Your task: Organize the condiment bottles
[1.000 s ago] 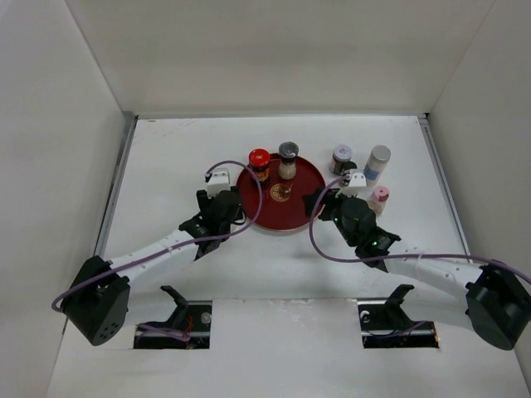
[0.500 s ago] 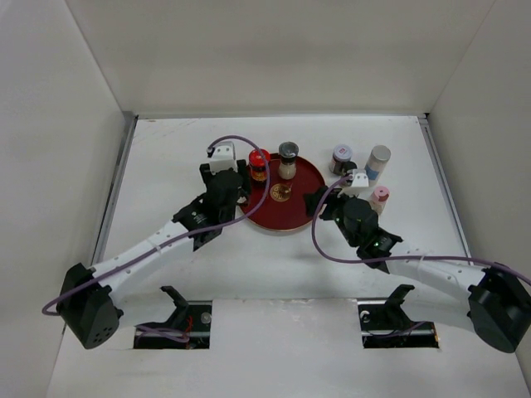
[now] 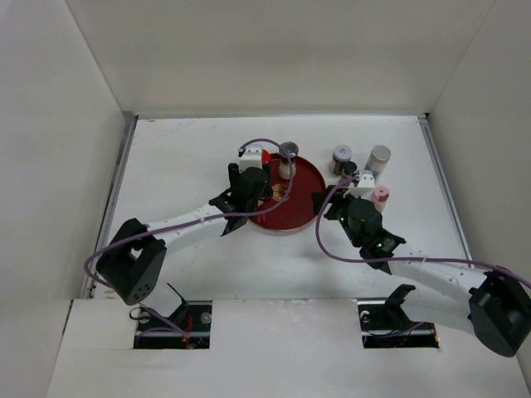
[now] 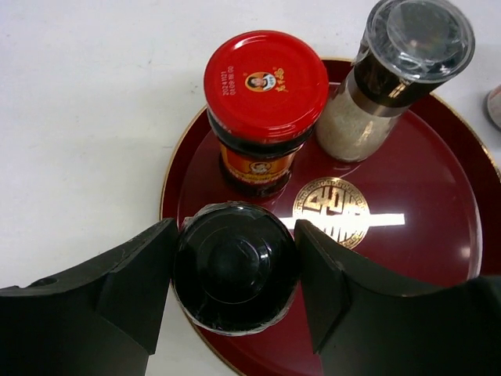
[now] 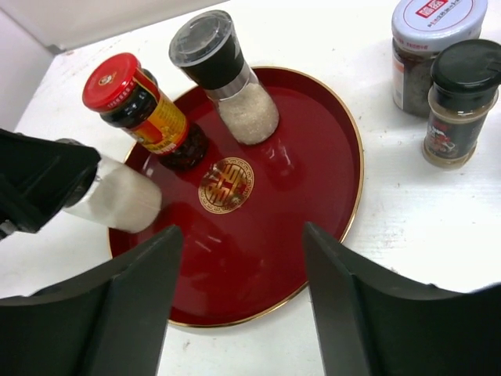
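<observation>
My left gripper (image 4: 235,235) is shut on a black-capped bottle (image 4: 235,270) with a white body (image 5: 117,200), held over the left edge of the round red tray (image 4: 423,235). Just beyond it on the tray stand a red-capped jar (image 4: 264,86) and a grinder with a clear grey cap (image 4: 407,47). My right gripper (image 5: 243,235) hangs open over the tray's near right rim (image 5: 344,227) with nothing between its fingers. In the top view the left gripper (image 3: 253,186) is at the tray's left side and the right gripper (image 3: 325,203) at its right.
Right of the tray on the table stand a white-capped jar (image 5: 434,39), a black-capped shaker (image 5: 462,98), a silver-capped bottle (image 3: 378,157) and a pink-capped bottle (image 3: 380,195). White walls close in the table on three sides.
My left arm has swung right and forward, carrying the black-capped bottle from just left of the tray to over the tray's left edge. The right arm has barely shifted.
</observation>
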